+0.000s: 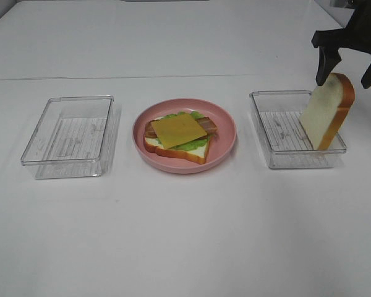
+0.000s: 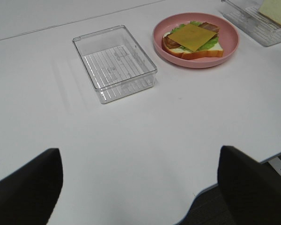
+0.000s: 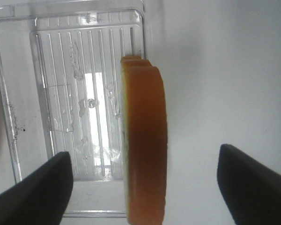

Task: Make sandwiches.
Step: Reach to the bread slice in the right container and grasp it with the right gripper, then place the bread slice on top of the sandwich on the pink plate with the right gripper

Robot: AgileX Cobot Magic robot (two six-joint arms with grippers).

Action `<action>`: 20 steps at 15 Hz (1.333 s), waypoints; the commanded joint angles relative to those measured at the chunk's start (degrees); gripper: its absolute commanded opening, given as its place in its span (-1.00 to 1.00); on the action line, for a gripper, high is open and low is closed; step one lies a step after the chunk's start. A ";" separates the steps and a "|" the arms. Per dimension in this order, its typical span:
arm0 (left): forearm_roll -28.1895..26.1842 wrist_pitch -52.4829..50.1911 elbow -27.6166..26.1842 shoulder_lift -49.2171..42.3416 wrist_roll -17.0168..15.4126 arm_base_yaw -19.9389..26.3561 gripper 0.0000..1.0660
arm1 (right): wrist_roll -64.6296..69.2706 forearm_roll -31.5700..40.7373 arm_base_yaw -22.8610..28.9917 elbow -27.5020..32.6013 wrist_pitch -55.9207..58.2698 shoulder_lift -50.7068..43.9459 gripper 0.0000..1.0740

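On the pink plate (image 1: 226, 127) lies the part-built sandwich (image 1: 179, 137): a bread slice with green lettuce, brown bacon and a yellow cheese square on top. The left wrist view shows the same sandwich (image 2: 193, 40). A second bread slice (image 1: 328, 111) stands on edge in the right clear tray (image 1: 278, 133), leaning on its right wall. My right gripper (image 1: 347, 69) hangs open just above that slice, a finger on each side and neither touching it. From the right wrist, the slice's crust edge (image 3: 147, 140) runs between the open fingers (image 3: 253, 183). My left gripper (image 2: 140, 187) is open over bare table.
An empty clear tray (image 1: 68, 136) sits left of the plate, also seen as the tray (image 2: 114, 63) in the left wrist view. The table's front edge (image 2: 234, 178) runs close to the left gripper.
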 commanded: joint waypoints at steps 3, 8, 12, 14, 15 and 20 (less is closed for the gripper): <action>0.17 -0.23 0.11 -1.20 -0.11 -0.23 0.59 | -0.69 0.17 -0.06 -0.11 -0.57 3.27 0.21; 0.17 -0.23 0.11 -1.20 -0.11 -0.23 0.59 | 0.29 0.17 -0.06 -0.17 -0.63 3.27 -1.00; 0.17 -0.23 0.11 -1.20 -0.11 -0.23 0.59 | 0.29 1.78 -0.06 -0.17 -0.29 1.66 -1.00; 0.17 -0.23 0.11 -1.20 -0.11 -0.23 0.59 | -0.97 7.56 -0.06 -0.17 -0.34 -2.58 -1.00; 0.17 -0.23 0.11 -1.20 -0.11 -0.23 0.59 | -1.95 11.23 -0.06 -0.11 -0.23 -4.07 -1.00; 0.17 -0.23 0.11 -1.20 -0.11 -0.23 0.59 | -9.91 35.18 0.06 3.09 0.00 -6.13 -1.00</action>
